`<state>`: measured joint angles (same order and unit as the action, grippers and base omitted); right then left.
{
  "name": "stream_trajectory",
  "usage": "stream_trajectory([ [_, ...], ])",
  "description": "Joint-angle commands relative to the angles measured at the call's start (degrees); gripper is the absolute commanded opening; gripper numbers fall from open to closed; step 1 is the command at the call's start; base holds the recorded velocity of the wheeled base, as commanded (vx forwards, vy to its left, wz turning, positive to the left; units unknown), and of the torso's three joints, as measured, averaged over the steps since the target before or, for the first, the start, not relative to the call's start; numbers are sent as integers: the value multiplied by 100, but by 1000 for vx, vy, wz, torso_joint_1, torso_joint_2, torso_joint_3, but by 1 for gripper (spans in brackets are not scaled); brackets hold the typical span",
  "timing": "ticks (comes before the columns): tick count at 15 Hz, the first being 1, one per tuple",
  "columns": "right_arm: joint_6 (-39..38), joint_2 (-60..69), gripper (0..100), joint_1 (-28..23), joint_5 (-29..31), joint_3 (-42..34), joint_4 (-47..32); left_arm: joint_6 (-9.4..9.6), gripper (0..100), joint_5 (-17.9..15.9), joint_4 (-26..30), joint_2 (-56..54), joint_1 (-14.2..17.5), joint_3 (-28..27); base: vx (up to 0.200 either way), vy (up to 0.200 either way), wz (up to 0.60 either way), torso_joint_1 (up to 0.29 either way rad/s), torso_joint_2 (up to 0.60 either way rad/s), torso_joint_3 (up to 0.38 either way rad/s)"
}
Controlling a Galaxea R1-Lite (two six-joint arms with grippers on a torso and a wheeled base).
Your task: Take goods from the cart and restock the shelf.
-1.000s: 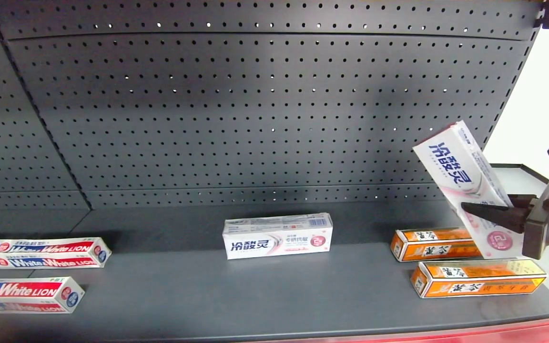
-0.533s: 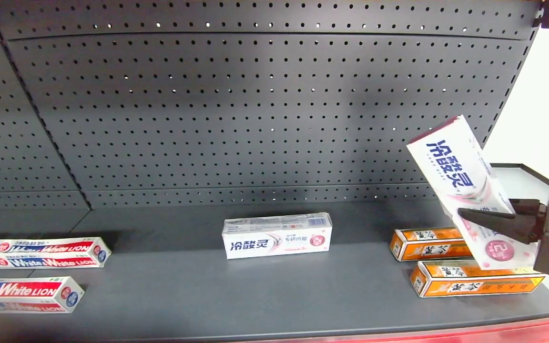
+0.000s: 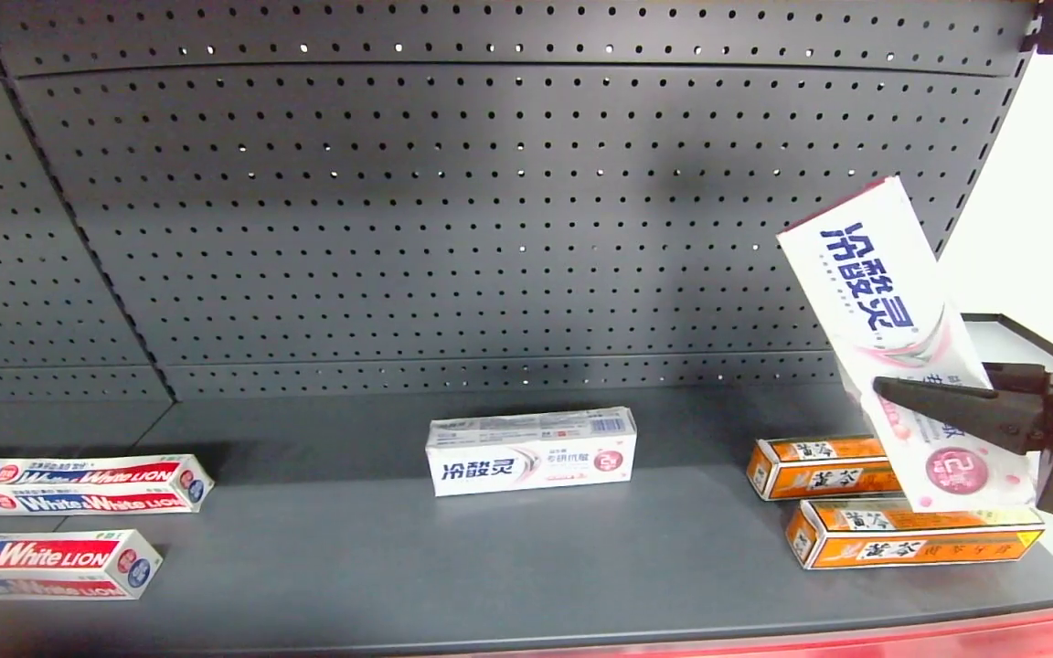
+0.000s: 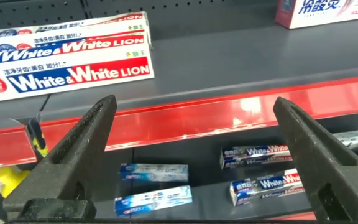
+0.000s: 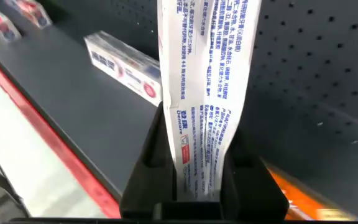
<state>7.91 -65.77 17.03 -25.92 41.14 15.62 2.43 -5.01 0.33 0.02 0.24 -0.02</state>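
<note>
Above the right end of the shelf (image 3: 398, 567), the right gripper (image 3: 892, 391) clamps a white toothpaste box (image 3: 883, 302), tilted, over the orange boxes (image 3: 819, 466). The left gripper (image 4: 194, 106) hangs released. Step in hand: placement. The next move likely calls for carrying it left, beside the matching box (image 3: 531, 451), laid flat.

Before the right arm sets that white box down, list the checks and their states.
1. Grip: right gripper shut on held white box: ok.
2. Pose: held white box lying flat like the shelved ones: not ok, tilted.
3. Room: bare shelf between shelved white box and orange boxes: ok.
4. Gap from held white box to orange boxes: cannot tell.
5. Other arm: left gripper open, empty: ok.
</note>
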Motion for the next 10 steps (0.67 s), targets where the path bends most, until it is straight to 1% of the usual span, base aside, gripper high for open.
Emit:
stream_trajectory([
  [1,-475,-24,0,863,895,25,-24,56,100,-35,2,-2,2,-6,0,0,0,0,0,0],
  [2,-492,-94,0,995,1247,-27,-32,74,100,-35,2,-2,-7,2,0,0,0,0,0,0],
  [4,-466,-173,0,1303,1467,-63,-50,21,100,-18,2,-2,2,-6,0,0,0,0,0,0],
  [5,-466,-367,0,1716,1976,17,-182,21,100,-26,20,-2,-7,-15,0,0,0,0,0,0],
  [7,-457,-534,0,1927,2064,78,-164,12,100,-18,2,-2,2,-6,0,0,0,0,0,0],
  [8,-457,-586,0,1936,2064,166,-164,39,100,-26,-7,-2,2,-24,0,0,0,0,0,0],
  [9,-457,-674,0,1918,2082,368,-182,214,100,-211,125,-2,-16,-463,0,0,0,0,0,0],
  [10,-457,-701,0,1909,2082,518,-208,320,100,-395,468,428,-156,-876,0,0,0,0,0,0],
])
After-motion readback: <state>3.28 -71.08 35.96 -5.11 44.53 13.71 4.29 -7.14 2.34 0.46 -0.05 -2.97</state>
